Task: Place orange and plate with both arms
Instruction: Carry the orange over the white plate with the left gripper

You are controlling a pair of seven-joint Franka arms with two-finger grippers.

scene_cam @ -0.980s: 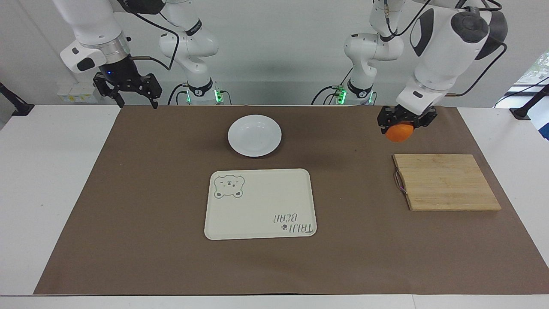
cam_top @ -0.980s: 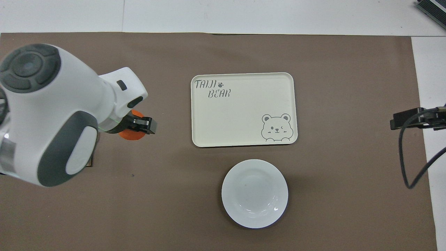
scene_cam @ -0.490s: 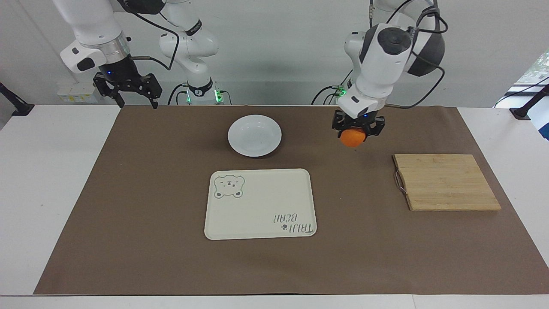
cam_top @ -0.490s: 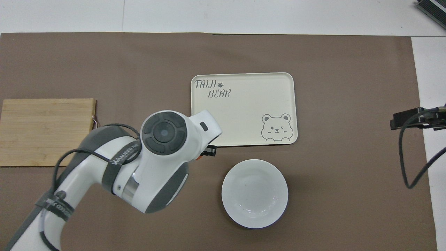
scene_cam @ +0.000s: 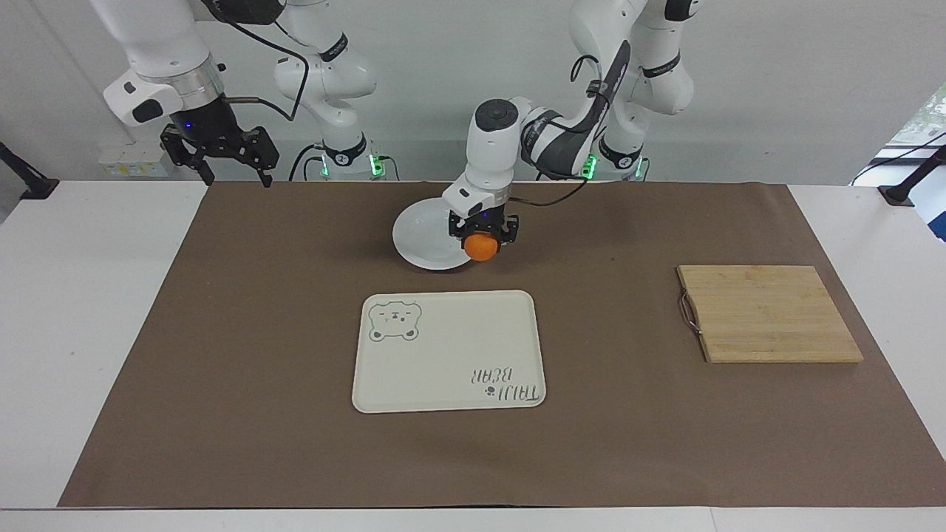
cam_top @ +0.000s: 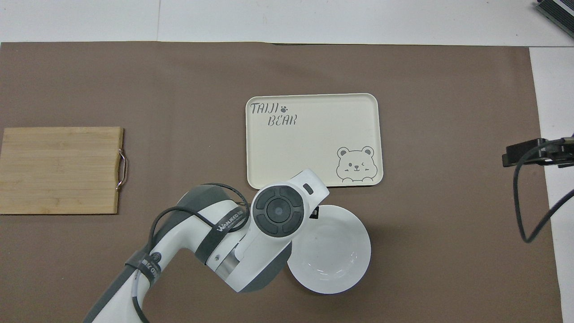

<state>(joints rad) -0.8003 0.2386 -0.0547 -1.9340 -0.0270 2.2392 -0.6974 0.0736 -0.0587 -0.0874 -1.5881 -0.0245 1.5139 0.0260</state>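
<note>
My left gripper [scene_cam: 482, 238] is shut on the orange [scene_cam: 482, 247] and holds it in the air over the rim of the white plate [scene_cam: 425, 236] at the edge toward the left arm's end. In the overhead view the left arm's wrist [cam_top: 278, 215] hides the orange and part of the plate [cam_top: 334, 253]. My right gripper [scene_cam: 225, 164] hangs in the air over the table's edge at the right arm's end and waits; only a part of it [cam_top: 524, 153] shows in the overhead view.
A cream tray with a bear drawing [scene_cam: 449, 351] lies just farther from the robots than the plate. A wooden cutting board [scene_cam: 765, 313] lies toward the left arm's end of the brown mat. The bases of my two white arms stand at the back.
My left gripper has carried the orange from near the cutting board across the mat to above the plate's rim. The right arm has not moved.
</note>
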